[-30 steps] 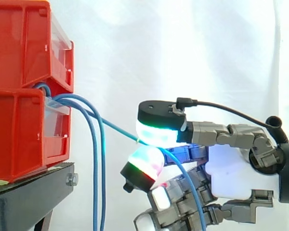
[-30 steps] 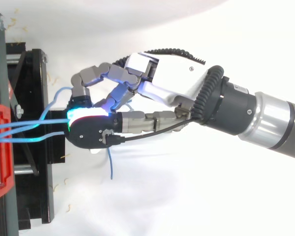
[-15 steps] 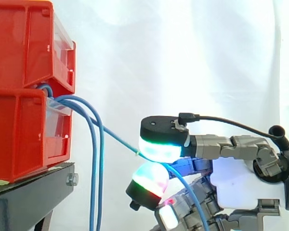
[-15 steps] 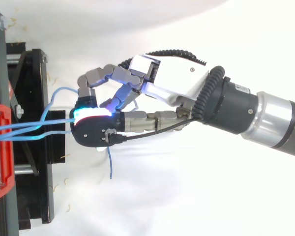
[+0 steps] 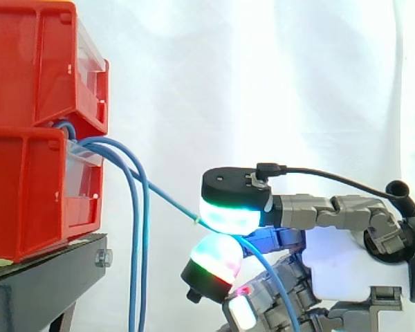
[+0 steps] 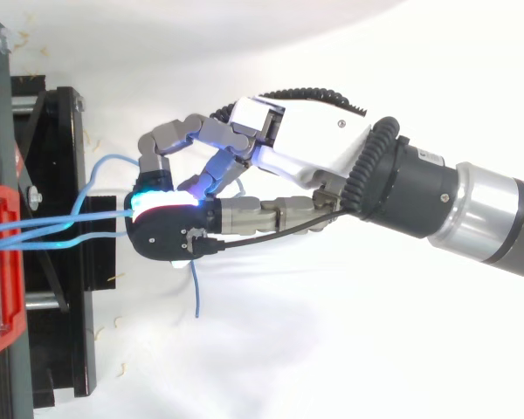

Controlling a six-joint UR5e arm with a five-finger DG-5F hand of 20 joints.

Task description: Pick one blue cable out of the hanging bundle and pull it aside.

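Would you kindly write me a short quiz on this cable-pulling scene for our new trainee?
1. True or false: the hand holds nothing.
2. The taut blue cable runs to the hand from: A) the stacked red bins; B) the black stand; C) the curtain.
3. Fill in: the other blue cables hang ___ beside the bins.
Key: 1 false, it pinches the taut blue cable; 2 A; 3 down.
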